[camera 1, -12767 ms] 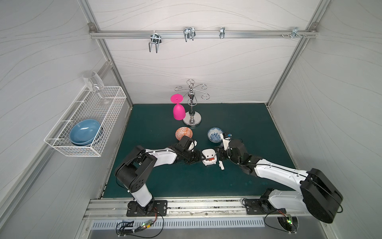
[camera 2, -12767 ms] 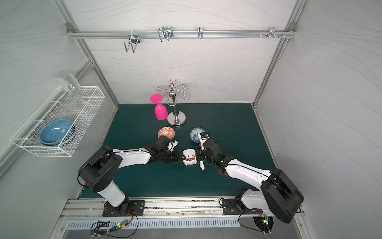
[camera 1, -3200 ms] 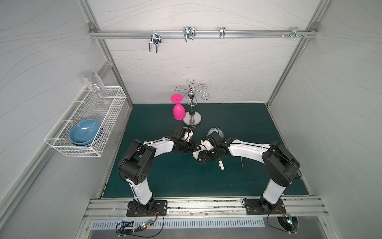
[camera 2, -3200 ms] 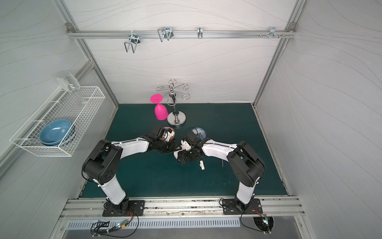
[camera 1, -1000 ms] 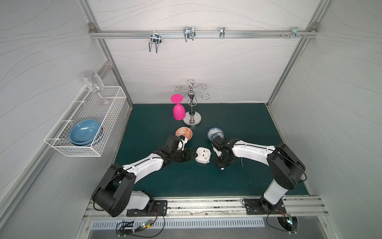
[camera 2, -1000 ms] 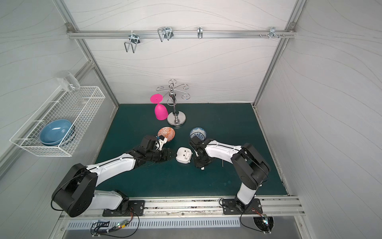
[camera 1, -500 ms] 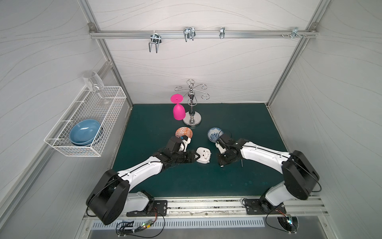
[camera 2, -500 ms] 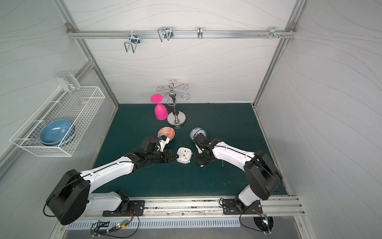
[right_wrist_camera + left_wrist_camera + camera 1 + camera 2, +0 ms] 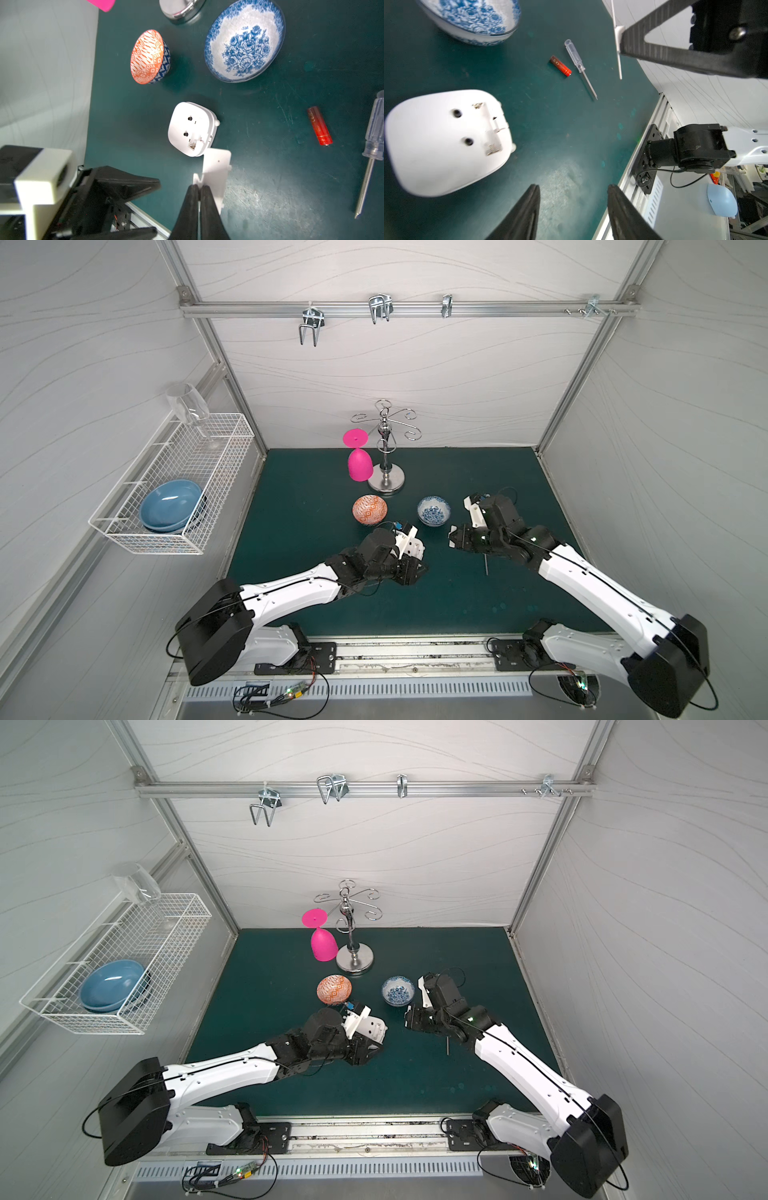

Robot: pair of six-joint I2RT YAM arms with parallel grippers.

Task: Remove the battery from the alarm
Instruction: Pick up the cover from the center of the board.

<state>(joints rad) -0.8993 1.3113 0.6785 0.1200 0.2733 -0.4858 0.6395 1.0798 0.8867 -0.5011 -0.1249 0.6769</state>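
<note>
Lying back-up near the middle of the green mat (image 9: 316, 497): one white alarm (image 9: 191, 128), its battery bay open with the spring contact showing. One red battery (image 9: 320, 126), out of the alarm, flat on the mat toward the right edge from it, just beside but not touching one clear-handled screwdriver (image 9: 372, 143); in both top views the battery is hidden under the right arm. One white battery cover (image 9: 216, 166), clamped between the closed jaws of the right gripper (image 9: 198, 187) and held up off the mat, well to the right of the alarm. One left gripper (image 9: 573, 186), jaws apart with nothing between them, beside the alarm on its front-edge side. Two patterned bowls between the alarm and the back edge, standing apart: one orange bowl (image 9: 370, 509) and one blue-flowered bowl (image 9: 433, 510). One metal hanger stand (image 9: 386, 481) near the middle of the back edge, with one pink glass (image 9: 359, 466) upside down just beside it. One white wire basket (image 9: 216, 456) on the left wall, holding blue dishes (image 9: 170, 506), count not clear, and one clear wine glass (image 9: 187, 404).
</note>
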